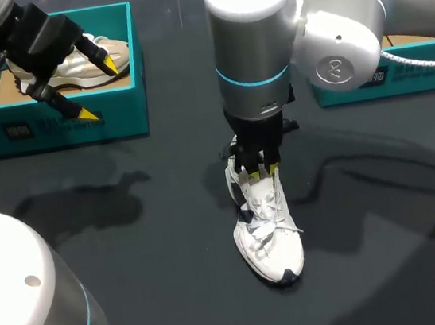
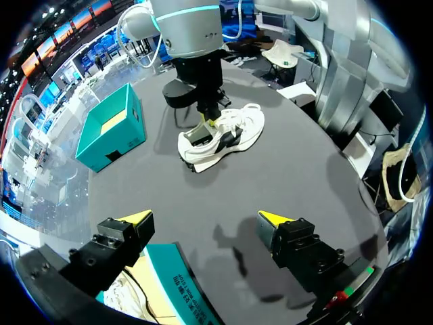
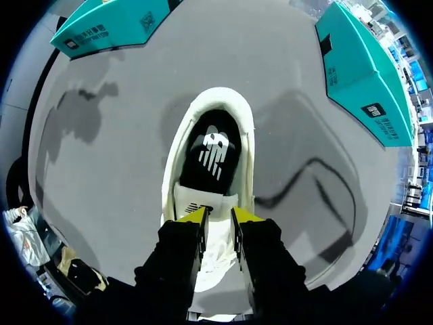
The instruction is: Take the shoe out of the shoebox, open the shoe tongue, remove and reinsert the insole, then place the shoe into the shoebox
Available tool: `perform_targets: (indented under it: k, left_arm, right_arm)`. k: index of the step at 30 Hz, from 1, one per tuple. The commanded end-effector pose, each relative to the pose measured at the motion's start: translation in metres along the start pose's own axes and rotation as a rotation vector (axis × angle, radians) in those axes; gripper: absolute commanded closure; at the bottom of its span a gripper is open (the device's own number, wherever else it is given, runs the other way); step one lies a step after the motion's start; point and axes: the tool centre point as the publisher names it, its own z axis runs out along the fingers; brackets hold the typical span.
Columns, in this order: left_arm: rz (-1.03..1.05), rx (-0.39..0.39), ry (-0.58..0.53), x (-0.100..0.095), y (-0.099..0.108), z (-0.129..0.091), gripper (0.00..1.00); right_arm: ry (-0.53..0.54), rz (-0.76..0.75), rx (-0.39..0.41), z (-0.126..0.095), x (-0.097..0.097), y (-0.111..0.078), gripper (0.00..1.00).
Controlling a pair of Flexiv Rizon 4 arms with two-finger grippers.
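Shoe (image 1: 268, 232): stood sole down on bench (image 1: 155, 299), outside any box. Long axis: ran from heel, under right tool (image 1: 265, 174), to toe on robot's side. Right tool: hung directly over shoe opening, fingers nearly together, pinched on tongue (image 3: 193, 203). Left tool (image 1: 99, 88): spread open above shoebox (image 1: 52, 124), well apart from shoe. Right arm judged nearer.
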Motion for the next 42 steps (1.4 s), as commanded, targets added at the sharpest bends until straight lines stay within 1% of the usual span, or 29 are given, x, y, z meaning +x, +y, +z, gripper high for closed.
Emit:
perform_targets:
  k: [1,2,4,9,14,17,18,20,21,22,23,24,25,26,27,28,29,38,40,42]
  left_arm:
    - [0.001,-0.002,0.002,-0.001,0.0,0.0,0.0]
    - [0.001,-0.002,0.002,-0.001,0.0,0.0,0.0]
    - [0.001,-0.002,0.002,-0.001,0.0,0.0,0.0]
    - [0.001,-0.002,0.002,-0.001,0.0,0.0,0.0]
    - [0.001,-0.002,0.002,-0.001,0.0,0.0,0.0]
    - [0.001,-0.002,0.002,-0.001,0.0,0.0,0.0]
    - [0.001,-0.002,0.002,-0.001,0.0,0.0,0.0]
    - [0.001,-0.002,0.002,-0.001,0.0,0.0,0.0]
    - [0.001,-0.002,0.002,-0.001,0.0,0.0,0.0]
    - [0.001,-0.002,0.002,-0.001,0.0,0.0,0.0]
    - [0.001,-0.002,0.002,-0.001,0.0,0.0,0.0]
    - [0.001,-0.002,0.002,-0.001,0.0,0.0,0.0]
    - [0.001,-0.002,0.002,-0.001,0.0,0.0,0.0]
    - [0.001,-0.002,0.002,-0.001,0.0,0.0,0.0]
    - [0.001,-0.002,0.002,-0.001,0.0,0.0,0.0]
    - [0.001,-0.002,0.002,-0.001,0.0,0.0,0.0]
    - [0.001,-0.002,0.002,-0.001,0.0,0.0,0.0]
    - [0.001,-0.002,0.002,-0.001,0.0,0.0,0.0]
    - [0.001,-0.002,0.002,-0.001,0.0,0.0,0.0]
    - [0.001,-0.002,0.002,-0.001,0.0,0.0,0.0]
  right_arm:
    - [0.117,-0.018,0.032,0.034,-0.01,0.015,0.77]
    - [0.124,-0.026,0.028,0.035,-0.009,0.016,0.77]
    - [0.107,-0.03,0.019,0.029,-0.006,0.015,0.77]
    - [0.021,-0.052,-0.028,-0.007,0.002,0.005,0.75]
    - [-0.06,-0.104,-0.044,-0.035,0.011,0.002,0.7]
    - [-0.082,-0.163,-0.043,-0.042,0.01,0.003,0.65]
    - [-0.088,-0.233,-0.046,-0.043,0.009,0.005,0.64]
    - [-0.112,-0.309,-0.019,-0.046,0.008,0.007,0.61]
    - [-0.143,-0.38,-0.007,-0.047,0.008,0.01,0.58]
    - [-0.154,-0.425,-0.006,-0.048,0.008,0.011,0.58]
    - [-0.167,-0.511,-0.011,-0.05,0.008,0.013,0.56]
    - [-0.181,-0.566,-0.034,-0.052,0.008,0.014,0.53]
    - [-0.165,-0.604,-0.087,-0.056,0.005,0.013,0.51]
    - [-0.137,-0.662,-0.147,-0.059,0.003,0.011,0.42]
    - [-0.129,-0.738,-0.189,-0.062,0.002,0.01,0.27]
    - [-0.11,-0.814,-0.197,-0.062,0.002,0.011,0.0]
    - [-0.109,-0.844,-0.155,-0.06,0.002,0.011,0.0]
    - [-0.109,-0.844,-0.155,-0.06,0.002,0.011,0.0]
    - [-0.122,-0.915,-0.134,-0.055,0.004,0.019,0.0]
    - [-0.16,-1.001,-0.107,-0.057,0.007,0.027,0.0]
